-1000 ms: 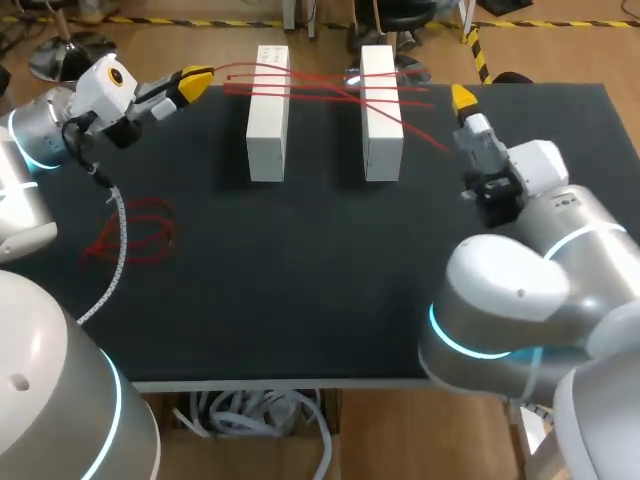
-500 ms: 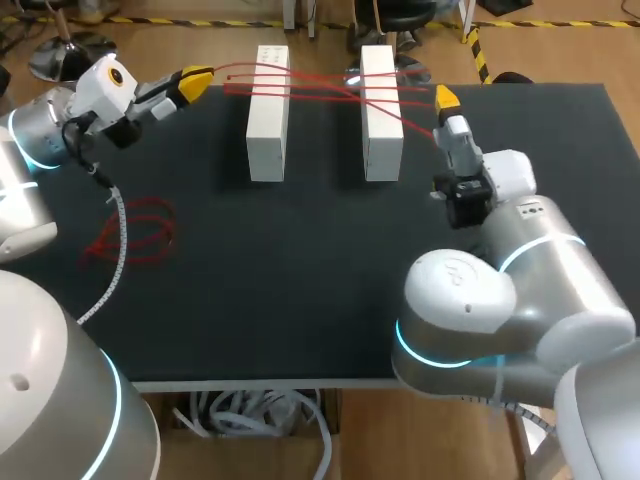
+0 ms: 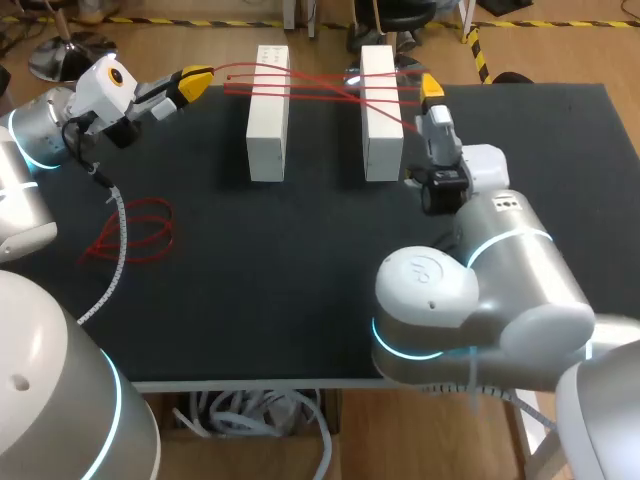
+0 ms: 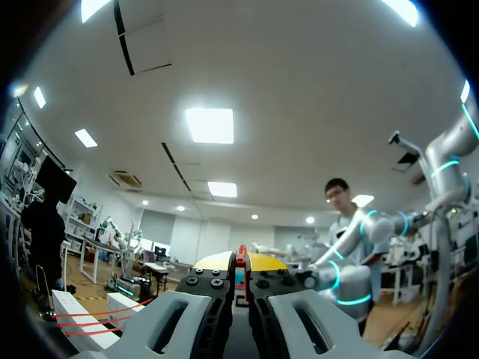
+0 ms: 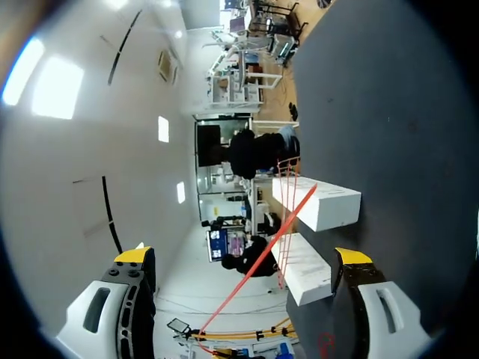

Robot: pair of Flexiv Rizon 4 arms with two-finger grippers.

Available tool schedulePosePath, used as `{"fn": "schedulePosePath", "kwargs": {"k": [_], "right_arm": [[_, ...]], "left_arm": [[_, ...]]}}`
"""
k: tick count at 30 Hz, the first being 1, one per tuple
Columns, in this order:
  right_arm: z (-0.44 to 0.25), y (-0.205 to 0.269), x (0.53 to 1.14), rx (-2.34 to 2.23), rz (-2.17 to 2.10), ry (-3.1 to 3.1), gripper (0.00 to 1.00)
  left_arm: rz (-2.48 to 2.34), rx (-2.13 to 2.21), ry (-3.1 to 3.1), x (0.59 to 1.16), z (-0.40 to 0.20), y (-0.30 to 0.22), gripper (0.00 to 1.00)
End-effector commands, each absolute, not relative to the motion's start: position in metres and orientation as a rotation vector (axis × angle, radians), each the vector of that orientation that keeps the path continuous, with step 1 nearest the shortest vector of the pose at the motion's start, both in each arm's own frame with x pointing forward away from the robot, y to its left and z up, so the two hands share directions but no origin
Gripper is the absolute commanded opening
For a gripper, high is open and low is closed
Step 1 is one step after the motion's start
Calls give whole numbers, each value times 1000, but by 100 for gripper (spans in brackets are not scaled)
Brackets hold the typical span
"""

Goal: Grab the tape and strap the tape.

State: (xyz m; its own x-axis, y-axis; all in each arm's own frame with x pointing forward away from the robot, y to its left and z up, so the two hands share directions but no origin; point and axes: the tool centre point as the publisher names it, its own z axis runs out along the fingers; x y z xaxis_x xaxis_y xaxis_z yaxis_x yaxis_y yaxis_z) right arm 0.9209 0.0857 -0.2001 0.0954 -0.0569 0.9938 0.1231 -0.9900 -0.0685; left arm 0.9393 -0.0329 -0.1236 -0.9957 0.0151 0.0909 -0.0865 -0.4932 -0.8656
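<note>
Red tape [image 3: 320,88] clamped in left pincer [image 3: 196,80]; right pincer [image 5: 243,258], apart, shifted closer to white block [image 3: 381,120].

A wide rectangular table [image 3: 300,290] with a matte black top and a pale front edge.

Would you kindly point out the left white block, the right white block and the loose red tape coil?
left white block [image 3: 268,118], head view, middle of its top face.
right white block [image 3: 382,138], head view, bare part of its top face.
loose red tape coil [image 3: 133,240], head view, its crossing strands.
</note>
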Motion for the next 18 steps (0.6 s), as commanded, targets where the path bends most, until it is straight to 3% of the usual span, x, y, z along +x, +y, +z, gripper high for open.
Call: {"fn": "schedulePosePath", "kwargs": {"k": [1,18], "right_arm": [[-200,94,927,-2230,-2063,11,100],[-197,91,934,-2190,-2067,-84,100]], "left_arm": [[2665,112,-1550,938,-124,-33,0],[2665,112,-1550,938,-124,-33,0]]}}
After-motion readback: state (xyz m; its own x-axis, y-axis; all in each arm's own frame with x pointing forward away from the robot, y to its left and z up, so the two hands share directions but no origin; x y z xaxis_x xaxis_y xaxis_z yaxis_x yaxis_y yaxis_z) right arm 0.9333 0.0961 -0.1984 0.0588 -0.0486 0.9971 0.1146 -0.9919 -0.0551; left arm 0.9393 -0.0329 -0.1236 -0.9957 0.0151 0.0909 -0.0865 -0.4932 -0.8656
